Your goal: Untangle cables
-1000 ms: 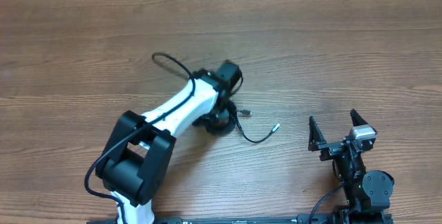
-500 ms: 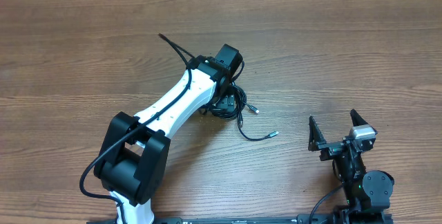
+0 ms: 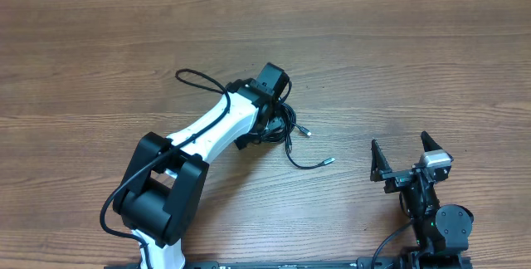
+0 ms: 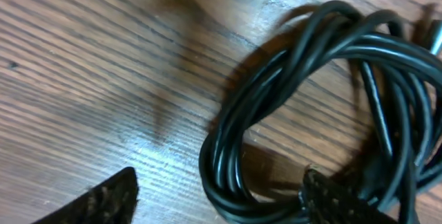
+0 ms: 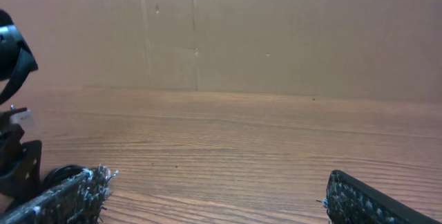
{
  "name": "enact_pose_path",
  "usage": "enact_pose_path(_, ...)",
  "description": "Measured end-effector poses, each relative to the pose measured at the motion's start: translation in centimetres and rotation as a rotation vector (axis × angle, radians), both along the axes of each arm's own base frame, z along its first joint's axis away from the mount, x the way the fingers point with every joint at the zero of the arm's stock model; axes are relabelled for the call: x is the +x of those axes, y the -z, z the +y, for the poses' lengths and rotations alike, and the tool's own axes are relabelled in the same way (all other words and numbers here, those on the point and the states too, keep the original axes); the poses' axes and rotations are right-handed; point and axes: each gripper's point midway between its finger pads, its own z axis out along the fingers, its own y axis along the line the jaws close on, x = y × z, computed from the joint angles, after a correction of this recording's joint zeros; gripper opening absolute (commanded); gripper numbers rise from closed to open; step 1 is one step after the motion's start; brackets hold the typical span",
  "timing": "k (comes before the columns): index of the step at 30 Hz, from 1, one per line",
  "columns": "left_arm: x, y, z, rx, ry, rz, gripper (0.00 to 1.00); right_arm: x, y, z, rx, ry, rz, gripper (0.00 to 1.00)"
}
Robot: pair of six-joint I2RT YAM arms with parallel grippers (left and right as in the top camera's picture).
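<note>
Right gripper (image 3: 400, 141), nearest base: idle on own side, jaws spread, nothing held. Left gripper (image 4: 217, 202), mid-surface: jaws released, straddling near arc of cables (image 4: 233, 131), no strand pinched yet. Cables: tight black coil on wooden surface (image 3: 431, 53) beneath left wrist, one plug end (image 3: 329, 160) lying loose toward right arm. Step judged: securing grasp on coil. Next move calls for closing on few strands only, then right arm taking loose end to draw it out
</note>
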Motion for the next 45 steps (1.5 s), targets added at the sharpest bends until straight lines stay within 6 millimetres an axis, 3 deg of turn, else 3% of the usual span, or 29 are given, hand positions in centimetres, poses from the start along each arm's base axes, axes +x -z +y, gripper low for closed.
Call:
enact_pose_path(5,-0.4,1.3,0.2,-0.005,-0.005,-0.004,0.61,0.0,0.0,0.0,0.0,0.0,0.0,1.0)
enact_pose_path(8,-0.8,1.9,0.6,0.007,-0.006,0.0,0.59,0.0,0.0,0.0,0.0,0.0,0.0,1.0)
enact_pose_path(17,-1.2,2.0,1.8,0.045,-0.013,-0.027,0.41,0.0,0.0,0.0,0.0,0.0,0.0,1.0)
enact_pose_path(24,-0.9,2.0,1.7,0.044,0.035,-0.049,0.51,0.0,0.0,0.0,0.0,0.0,0.0,1.0)
enact_pose_path(32,-1.0,2.0,1.7,0.053,0.126,-0.062,0.46,0.0,0.0,0.0,0.0,0.0,0.001,1.0)
enact_pose_path(35,-1.1,2.1,1.8,0.054,0.143,-0.072,0.35,0.0,0.0,0.0,0.0,0.0,0.0,1.0)
enact_pose_path(39,-1.0,2.1,1.9,0.062,0.164,-0.084,0.04,0.0,0.0,0.0,0.0,0.0,0.0,1.0)
enact_pose_path(45,-1.0,2.1,1.9,0.075,0.241,-0.085,0.04,0.0,0.0,0.0,0.0,0.0,0.0,1.0)
